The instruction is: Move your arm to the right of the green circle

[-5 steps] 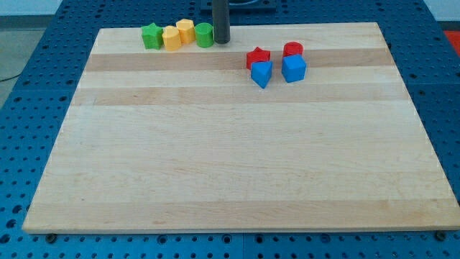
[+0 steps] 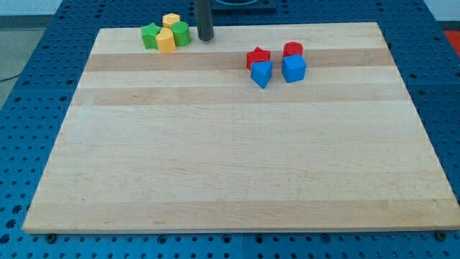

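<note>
While my tip point(image 2: 205, 38) sat just right of green circle point(image 2: 181, 34), gentle stop advised; no fingers fitted, nothing grasped.

Rod point(image 2: 205, 18): upper length cut off by the view's top edge. Yellow block point(image 2: 171, 20) at the view's top: lower part hidden behind the green circle point(image 2: 180, 33) and a second yellow block point(image 2: 166, 41); top face hexagonal. Red block point(image 2: 292, 50): lower part hidden behind the blue cube point(image 2: 293, 69).
</note>
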